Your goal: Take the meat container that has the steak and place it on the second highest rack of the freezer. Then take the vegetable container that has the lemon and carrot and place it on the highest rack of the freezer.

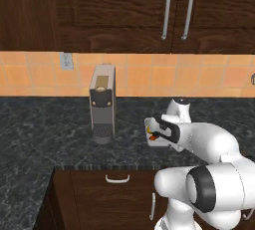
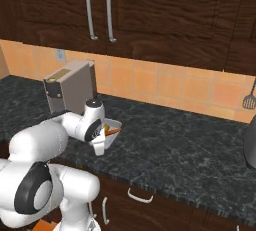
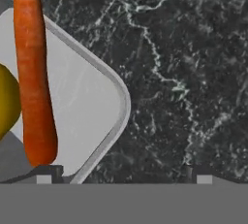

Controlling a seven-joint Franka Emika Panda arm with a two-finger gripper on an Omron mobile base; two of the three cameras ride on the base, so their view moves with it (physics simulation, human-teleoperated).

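Pincer [image 3: 123, 175] stands wide, holding nothing, straddling the tray [image 3: 92, 97] corner (rim between its tips); carrot [image 3: 34, 72] lies lengthwise along the approach axis, lemon [image 3: 7, 99] beside it.

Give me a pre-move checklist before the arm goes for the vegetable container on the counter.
1. Carrot and lemon inside the vegetable container: ok.
2. Gripper open, nothing between the fingers: ok.
3. Fingers straddling the container's rim: ok; one tip sits inside the corner, the other over bare counter.
4. Container flat on the counter: ok.
5. Coffee machine clear of the container: ok.
6. Freezer door open, highest rack free: cannot tell.
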